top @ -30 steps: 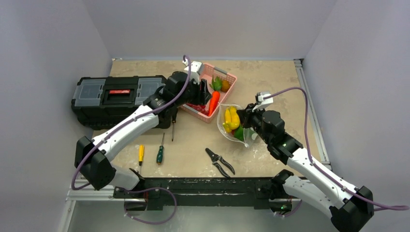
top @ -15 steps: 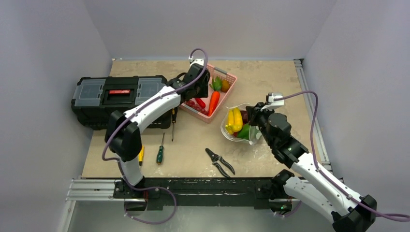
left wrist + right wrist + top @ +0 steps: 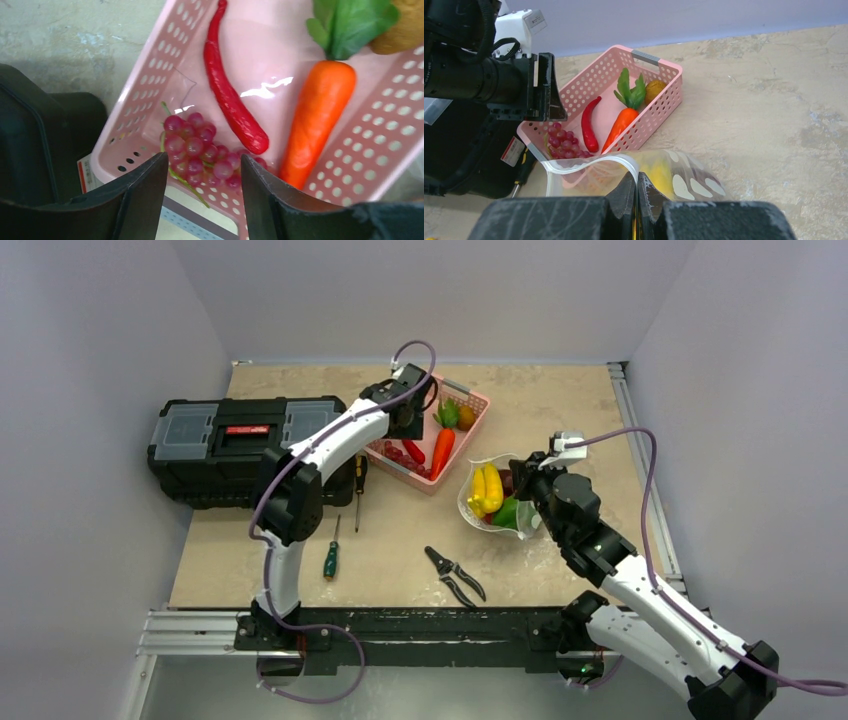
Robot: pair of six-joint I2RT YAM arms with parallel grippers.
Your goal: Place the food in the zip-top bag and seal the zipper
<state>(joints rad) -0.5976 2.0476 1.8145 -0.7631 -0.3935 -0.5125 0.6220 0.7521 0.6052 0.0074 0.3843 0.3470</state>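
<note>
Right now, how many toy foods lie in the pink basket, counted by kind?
Long red plastic chilli: 1
Orange plastic carrot with green leaves: 1
Bunch of maroon plastic grapes: 1
Round brown plastic fruit: 1
Total: 4

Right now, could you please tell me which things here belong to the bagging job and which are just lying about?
Part of the job:
bag, with the banana and green pepper inside
grapes, chili and carrot, in the pink basket

Just lying about:
toolbox
green-handled screwdriver
black-handled screwdriver
shears
</note>
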